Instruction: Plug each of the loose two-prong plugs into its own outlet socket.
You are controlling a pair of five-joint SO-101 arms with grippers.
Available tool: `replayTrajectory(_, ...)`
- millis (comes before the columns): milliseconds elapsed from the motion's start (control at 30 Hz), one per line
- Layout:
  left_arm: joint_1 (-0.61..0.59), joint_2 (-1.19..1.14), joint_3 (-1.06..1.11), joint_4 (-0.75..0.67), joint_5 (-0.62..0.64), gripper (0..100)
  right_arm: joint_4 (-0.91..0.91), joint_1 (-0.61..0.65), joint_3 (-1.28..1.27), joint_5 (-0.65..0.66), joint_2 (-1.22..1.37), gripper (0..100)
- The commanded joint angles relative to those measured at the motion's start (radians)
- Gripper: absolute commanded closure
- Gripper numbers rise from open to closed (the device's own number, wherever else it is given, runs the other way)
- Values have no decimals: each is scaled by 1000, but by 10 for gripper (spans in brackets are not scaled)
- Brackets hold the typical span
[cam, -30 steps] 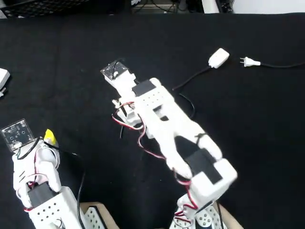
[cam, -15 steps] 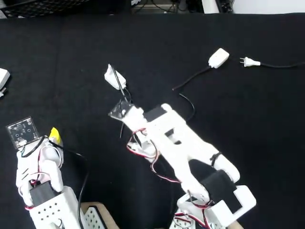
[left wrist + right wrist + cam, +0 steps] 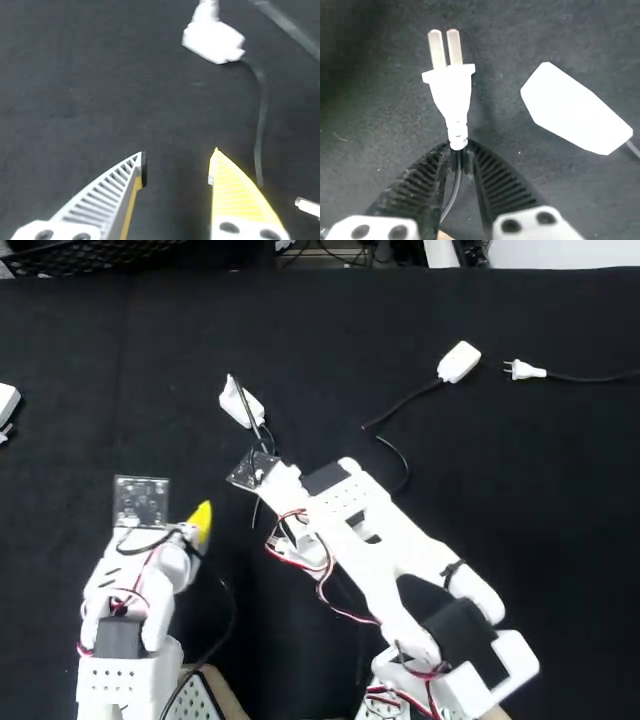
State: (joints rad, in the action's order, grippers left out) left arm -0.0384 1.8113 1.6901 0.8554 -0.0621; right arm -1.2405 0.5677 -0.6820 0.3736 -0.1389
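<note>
My right gripper (image 3: pixel 460 150) is shut on the neck of a white two-prong plug (image 3: pixel 449 82), whose prongs point away from me. A white outlet socket (image 3: pixel 575 120) lies on the black cloth just beside the plug, apart from it. In the high view this plug and socket (image 3: pixel 240 402) are hidden under the right arm. My left gripper (image 3: pixel 177 162) is open with nothing in it, hovering short of another white piece (image 3: pixel 212 40). A second socket (image 3: pixel 458 362) and a loose plug (image 3: pixel 522 370) lie at the far right.
Black cords trail from the sockets across the black table (image 3: pixel 520 500). A white object (image 3: pixel 5 405) lies at the left edge. The right arm's white body (image 3: pixel 390 560) spans the near middle, with the left arm (image 3: pixel 125 610) close on its left.
The right arm drew back toward the near edge, uncovering a white piece. The left arm then swung right, toward the middle of the table.
</note>
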Motion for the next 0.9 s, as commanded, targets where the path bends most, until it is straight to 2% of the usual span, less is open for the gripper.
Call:
replayTrajectory(0, 53, 9, 10, -81, 12, 777, -26, 9, 30, -9, -116, 987)
replayTrajectory(133, 61, 9, 10, -138, 12, 777, -57, 11, -8, -60, -278, 987)
replayTrajectory(267, 53, 8, 10, -133, 12, 777, -38, 9, -114, -51, -392, 985)
replayTrajectory(433, 38, 8, 10, -95, 6, 777, -14, 6, -194, -51, -414, 983)
replayTrajectory(533, -35, 8, 10, -41, 5, 777, -5, 6, -239, -51, -414, 979)
replayTrajectory(700, -231, 8, 10, -34, 5, 777, 60, 5, -289, -58, -414, 875)
replayTrajectory(867, -334, 8, 10, 26, 5, 777, 78, 5, -308, -58, -414, 872)
